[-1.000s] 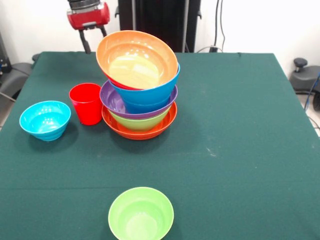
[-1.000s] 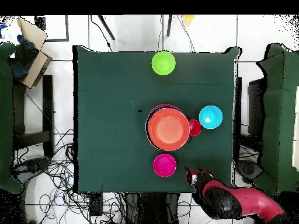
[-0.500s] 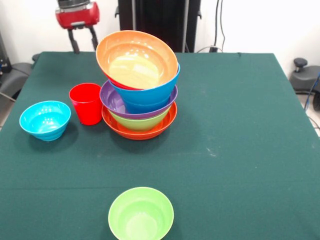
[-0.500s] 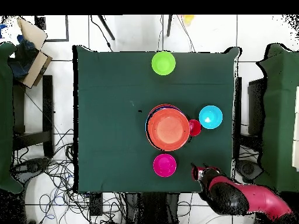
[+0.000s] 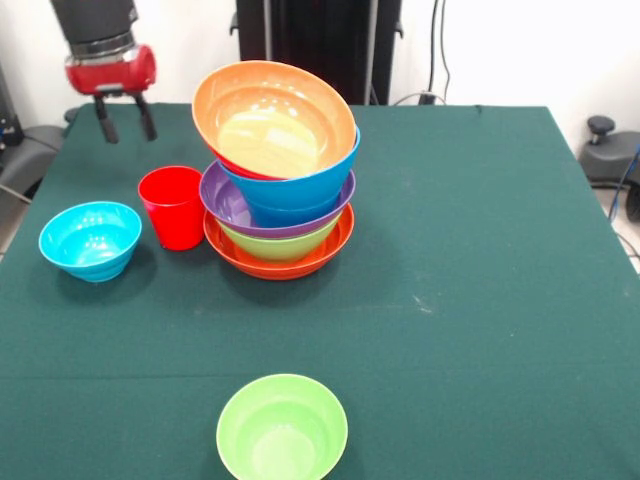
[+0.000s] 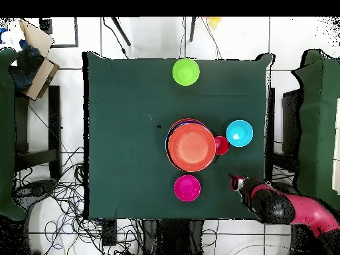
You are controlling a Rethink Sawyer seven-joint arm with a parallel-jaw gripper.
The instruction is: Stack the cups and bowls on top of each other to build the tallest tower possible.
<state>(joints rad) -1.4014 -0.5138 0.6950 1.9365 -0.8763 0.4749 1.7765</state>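
1. Nearest the front camera, I am seeing one green bowl point(image 5: 282, 428) sitting alone and upright on the green table point(image 5: 480, 300), well apart from everything else; overhead it is lying by the table's far edge point(image 6: 186, 71).
2. Farther back on the left, I am counting one light blue bowl point(image 5: 90, 240) standing upright by itself, and just beside it one red cup point(image 5: 172, 207), also upright, standing just beside the tower's base; I cannot tell whether they are touching.
3. The tower point(image 5: 280, 170) is standing mid-table. I am counting five bowls showing in it: a wide orange base bowl point(image 5: 285, 262), a green one point(image 5: 278, 244), a wide purple one point(image 5: 225, 203), a blue one point(image 5: 300, 185), and a wide orange top bowl point(image 5: 270, 118) that is tilting toward the front camera. I am also catching a sliver of red under the top bowl's rim and cannot tell what it is.
4. Overhead, I am seeing one small magenta bowl point(image 6: 187, 188) sitting on the robot's side of the tower, hidden behind it in the front view.
5. Farthest back, the gripper point(image 5: 124, 118) is hanging above the table's far left corner, its two black fingers point(image 5: 103, 119) spread apart and grasping nothing.
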